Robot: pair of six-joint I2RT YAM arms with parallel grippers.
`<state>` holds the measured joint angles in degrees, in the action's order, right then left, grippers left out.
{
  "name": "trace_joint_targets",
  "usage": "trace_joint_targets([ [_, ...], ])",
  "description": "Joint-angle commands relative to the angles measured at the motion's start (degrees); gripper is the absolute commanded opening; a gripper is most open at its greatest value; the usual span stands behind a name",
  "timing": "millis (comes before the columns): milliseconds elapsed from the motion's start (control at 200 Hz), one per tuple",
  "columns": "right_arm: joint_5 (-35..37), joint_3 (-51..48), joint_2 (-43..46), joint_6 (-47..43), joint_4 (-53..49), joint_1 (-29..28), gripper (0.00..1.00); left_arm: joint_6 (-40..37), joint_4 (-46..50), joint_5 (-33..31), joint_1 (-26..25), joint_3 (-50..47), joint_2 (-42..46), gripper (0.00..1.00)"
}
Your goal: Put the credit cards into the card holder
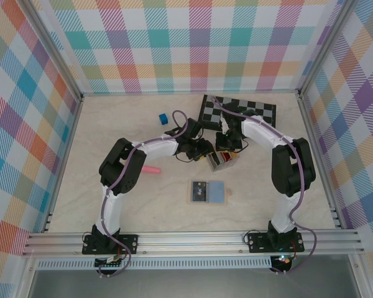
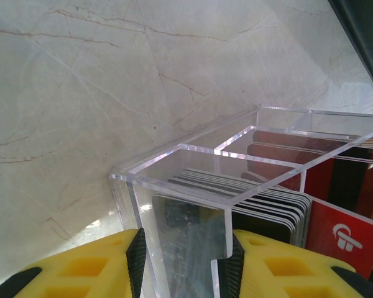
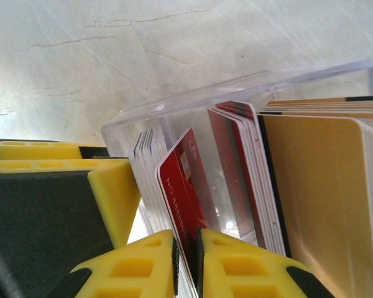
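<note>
Left arm (image 1: 121, 171), right arm (image 1: 289, 164) bent inward; clear case (image 2: 174, 167) clamped by left gripper (image 2: 186, 251), red card (image 3: 177, 180) pinched by right gripper (image 3: 186, 254).

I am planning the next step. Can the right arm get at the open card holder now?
Probably yes. The card holder lies open on bare table with nothing over it. The right tool pinches a red card at the clear case, so it must lift that away first.
</note>
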<state>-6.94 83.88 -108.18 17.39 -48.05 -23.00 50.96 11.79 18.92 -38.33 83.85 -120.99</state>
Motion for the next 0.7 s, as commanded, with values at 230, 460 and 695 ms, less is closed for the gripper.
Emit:
trace_joint_targets([
  [230,0.23,-0.55,5.03,1.36,-1.57,0.24,0.07,-0.56,2.07,-0.89,0.43,-2.81,0.96,0.4],
  [460,-2.35,-2.51,12.76,2.01,0.3,2.94,0.05,-1.1,-0.01,-2.4,0.36,-5.37,5.88,0.51],
  [695,-14.18,-6.45,19.67,4.61,5.93,7.05,0.04,-2.62,-0.7,-5.87,0.59,-9.14,15.08,0.74],
])
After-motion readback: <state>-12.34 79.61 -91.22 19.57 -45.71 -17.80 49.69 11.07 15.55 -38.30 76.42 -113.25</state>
